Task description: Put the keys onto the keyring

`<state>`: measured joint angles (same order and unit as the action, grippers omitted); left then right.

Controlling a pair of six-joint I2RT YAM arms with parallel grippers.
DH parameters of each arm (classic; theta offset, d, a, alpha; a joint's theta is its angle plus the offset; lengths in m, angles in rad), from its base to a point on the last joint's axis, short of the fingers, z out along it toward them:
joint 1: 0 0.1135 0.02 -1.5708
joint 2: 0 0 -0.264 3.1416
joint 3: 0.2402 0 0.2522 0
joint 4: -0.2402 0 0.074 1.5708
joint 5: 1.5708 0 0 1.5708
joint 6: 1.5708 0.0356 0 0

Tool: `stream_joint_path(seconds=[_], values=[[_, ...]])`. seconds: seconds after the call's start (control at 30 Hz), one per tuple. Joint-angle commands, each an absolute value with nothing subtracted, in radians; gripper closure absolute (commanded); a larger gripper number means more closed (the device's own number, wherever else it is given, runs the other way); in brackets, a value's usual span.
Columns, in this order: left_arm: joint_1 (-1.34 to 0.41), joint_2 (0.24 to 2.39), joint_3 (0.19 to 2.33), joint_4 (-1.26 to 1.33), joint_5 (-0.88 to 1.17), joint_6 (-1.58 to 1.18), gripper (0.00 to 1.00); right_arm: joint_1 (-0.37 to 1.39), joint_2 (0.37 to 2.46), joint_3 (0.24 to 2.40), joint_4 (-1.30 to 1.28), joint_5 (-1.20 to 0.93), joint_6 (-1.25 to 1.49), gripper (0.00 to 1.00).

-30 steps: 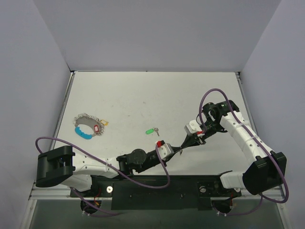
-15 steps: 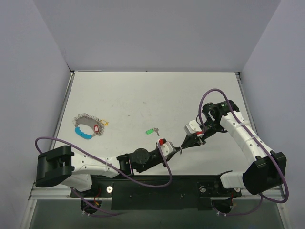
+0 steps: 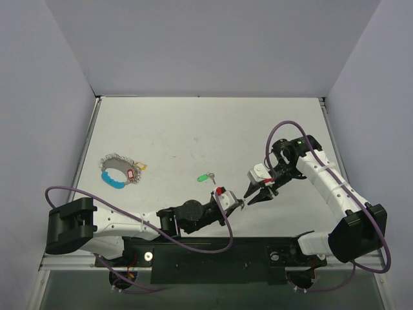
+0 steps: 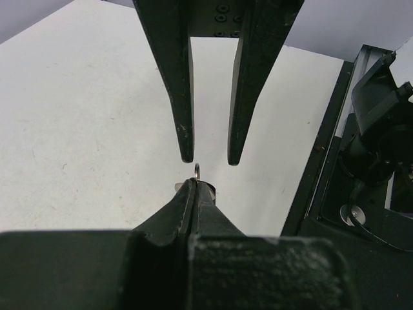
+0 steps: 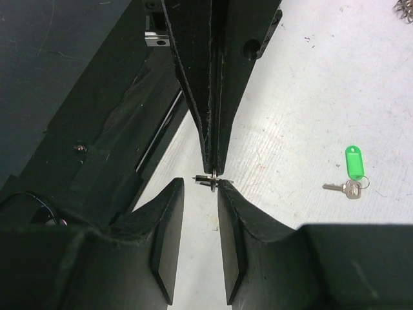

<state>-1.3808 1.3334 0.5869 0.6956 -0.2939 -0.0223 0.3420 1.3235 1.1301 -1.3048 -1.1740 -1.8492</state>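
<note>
Toward the near edge: left gripper (image 5: pixel 213 168) clamps metal loop (image 5: pixel 208 179), probably a key's, likely light, stiff and slippery; right gripper (image 5: pixel 200 185), parted, best pinches its flats.

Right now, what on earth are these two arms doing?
The left pincer is shut on a tiny silver ring, too small to identify. The open right pincer faces it tip to tip, fingers poised around that ring. A green-tagged key lies loose on the table; the big keyring sits untouched, far left.
</note>
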Motion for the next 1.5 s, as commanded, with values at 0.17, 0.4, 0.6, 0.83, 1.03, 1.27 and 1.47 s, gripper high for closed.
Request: stream_joint_path(seconds=[0.17,0.4,0.6,0.83,1.03,1.27,1.47], values=[[-1.387,1.301,0.652,0.677,-0.261,-0.032,1.00,0.367,1.353,1.164,-1.568,-1.184,-1.845,0.76],[-1.387,1.302,0.660,0.669,-0.261,-0.034,1.00,0.380,1.362,1.166,-1.569,-1.172,-1.841,0.85],[-1.387,1.304,0.661,0.664,-0.262,-0.035,1.00,0.383,1.364,1.169,-1.569,-1.167,-1.836,1.00],[-1.387,1.299,0.661,0.661,-0.265,-0.040,1.00,0.387,1.367,1.164,-1.568,-1.167,-1.832,0.92],[-1.387,1.296,0.658,0.667,-0.265,-0.044,1.00,0.388,1.367,1.163,-1.565,-1.166,-1.827,0.92],[-1.387,1.293,0.655,0.680,-0.265,-0.052,1.00,0.396,1.359,1.160,-1.537,-1.160,-1.789,1.00],[-1.385,1.282,0.634,0.718,-0.264,-0.066,1.00,0.377,1.350,1.170,-1.516,-1.180,-1.720,1.00]])
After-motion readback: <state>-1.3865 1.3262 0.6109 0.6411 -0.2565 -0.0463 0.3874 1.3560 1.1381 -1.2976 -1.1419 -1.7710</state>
